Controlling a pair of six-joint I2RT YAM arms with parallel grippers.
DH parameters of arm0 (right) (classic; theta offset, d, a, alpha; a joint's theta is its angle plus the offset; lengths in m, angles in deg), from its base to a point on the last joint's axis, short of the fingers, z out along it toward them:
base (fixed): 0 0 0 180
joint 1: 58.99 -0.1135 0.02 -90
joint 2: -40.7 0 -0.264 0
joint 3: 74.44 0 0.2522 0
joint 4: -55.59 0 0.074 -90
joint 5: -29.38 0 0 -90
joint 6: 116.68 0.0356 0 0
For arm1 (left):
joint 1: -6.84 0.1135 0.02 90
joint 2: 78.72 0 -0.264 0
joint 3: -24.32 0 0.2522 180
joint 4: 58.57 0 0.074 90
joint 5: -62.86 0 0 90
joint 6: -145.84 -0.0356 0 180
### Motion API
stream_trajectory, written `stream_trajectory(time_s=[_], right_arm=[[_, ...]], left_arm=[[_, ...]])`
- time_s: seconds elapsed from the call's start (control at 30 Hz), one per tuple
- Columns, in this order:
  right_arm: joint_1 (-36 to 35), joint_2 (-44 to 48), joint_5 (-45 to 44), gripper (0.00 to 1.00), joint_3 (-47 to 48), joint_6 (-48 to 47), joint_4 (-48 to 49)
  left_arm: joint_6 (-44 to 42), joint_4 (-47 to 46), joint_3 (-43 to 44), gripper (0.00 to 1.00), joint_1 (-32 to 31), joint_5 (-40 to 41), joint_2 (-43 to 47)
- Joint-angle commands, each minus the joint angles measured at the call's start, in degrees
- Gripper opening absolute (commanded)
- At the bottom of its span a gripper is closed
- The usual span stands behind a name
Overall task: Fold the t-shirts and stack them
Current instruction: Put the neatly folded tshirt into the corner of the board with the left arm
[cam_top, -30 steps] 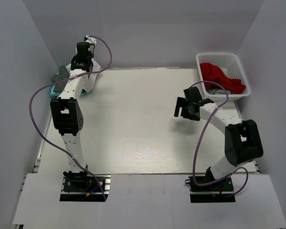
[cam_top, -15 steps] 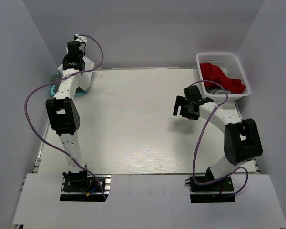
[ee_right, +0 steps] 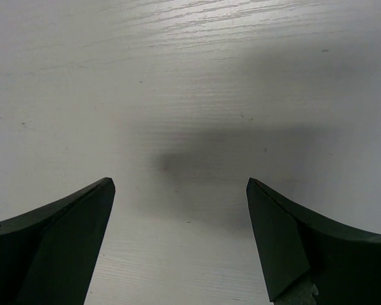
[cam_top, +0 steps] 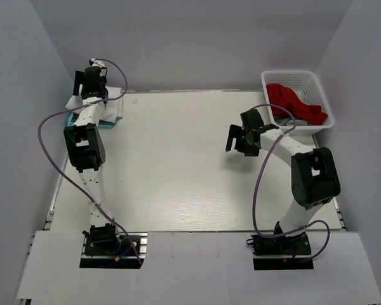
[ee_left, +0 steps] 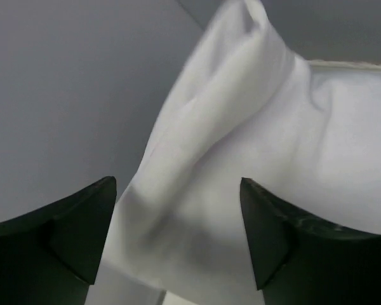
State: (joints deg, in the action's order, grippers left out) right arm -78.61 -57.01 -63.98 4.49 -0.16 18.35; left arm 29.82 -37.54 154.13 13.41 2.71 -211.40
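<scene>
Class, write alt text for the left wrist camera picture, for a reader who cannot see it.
A creased white t-shirt fills the view beyond the left gripper, whose two dark fingers stand apart on either side of it. A grey wall lies behind.

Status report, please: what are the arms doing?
Left gripper jaws open at white t-shirt. Right gripper open, empty, over table. Red cloth in basket. Nothing blocking.

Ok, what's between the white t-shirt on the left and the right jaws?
Nothing: the top view shows bare table from the white t-shirt across to the right gripper, its jaws open.
</scene>
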Motion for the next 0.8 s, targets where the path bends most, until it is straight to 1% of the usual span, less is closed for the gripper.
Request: stream_trajectory(time_s=[0.0,0.03,0.13,0.2,0.23,0.3,0.33,0.37,0.4,0.43,0.47,0.5,0.53,0.57,0.6,0.63,0.67,0.7,0.73,0.77], right_arm=[[0.02,-0.29,2.83,0.90,1.55,-0.24,-0.25],[0.02,0.06,2.74,0.90,1.28,-0.16,-0.25],[0.10,2.42,2.74,0.90,-0.91,0.46,0.98],[-0.07,5.32,2.57,0.90,-2.93,0.72,2.29],[-0.07,5.95,2.74,0.90,-5.20,0.90,2.56],[-0.16,8.67,2.83,0.90,-6.63,1.16,4.23],[-0.16,10.24,2.74,0.90,-8.37,0.99,4.41],[0.02,11.74,2.83,0.90,-9.00,1.25,5.54],[-0.07,12.62,2.74,0.90,-9.70,1.34,5.82],[-0.16,15.42,2.74,0.90,-12.06,1.34,6.34],[0.02,16.40,2.65,0.90,-12.86,1.51,8.00],[0.02,17.37,2.91,0.90,-13.65,1.60,8.54],[0.02,20.42,2.74,0.90,-15.92,1.60,8.89],[0.02,21.50,2.74,0.90,-16.90,1.60,10.64],[-0.16,22.47,2.65,0.90,-19.61,1.78,11.09],[-0.25,25.70,4.91,0.90,-20.77,1.60,12.57],[-0.33,26.77,5.89,0.90,-21.91,1.60,13.63],[-0.16,29.92,6.51,0.90,-25.58,1.69,14.16],[-0.07,30.99,6.52,0.90,-26.57,2.04,14.34],[-0.16,33.53,6.78,0.90,-27.54,2.04,14.78]], left_arm=[[0.01,-6.39,5.92,0.92,1.07,7.23,-1.16],[0.70,-6.39,6.73,1.00,1.08,7.24,-1.17],[1.93,-7.09,7.61,1.00,1.69,8.47,-1.17],[5.35,-4.91,7.61,1.00,1.69,9.00,0.58],[8.41,-1.85,8.22,1.00,1.17,9.00,2.06],[11.15,0.89,7.44,1.00,0.47,8.39,3.91],[12.39,3.95,6.83,1.00,-0.23,7.26,5.14],[15.53,5.81,5.08,1.00,-0.24,6.03,8.11],[18.00,8.44,4.37,1.00,-1.11,0.53,9.71],[21.24,14.21,3.84,1.00,-1.12,-3.26,11.46],[28.24,16.18,1.48,1.00,-1.64,-7.22,13.40],[30.57,17.16,-0.89,1.00,-1.65,-15.96,18.11],[31.90,17.17,-4.13,1.00,-1.65,-19.27,21.03],[34.52,14.29,-11.82,1.00,-3.91,-21.04,24.02],[35.76,12.96,-15.81,1.00,-5.58,-22.01,29.79],[37.52,11.73,-23.68,1.00,-9.17,-22.02,32.63],[41.80,10.06,-27.85,1.00,-10.77,-22.02,35.45],[44.10,9.18,-32.25,1.00,-12.27,-22.02,41.39],[45.61,7.78,-41.77,1.00,-13.76,-22.98,44.76],[48.75,4.37,-47.00,1.00,-16.73,-24.82,48.27]])
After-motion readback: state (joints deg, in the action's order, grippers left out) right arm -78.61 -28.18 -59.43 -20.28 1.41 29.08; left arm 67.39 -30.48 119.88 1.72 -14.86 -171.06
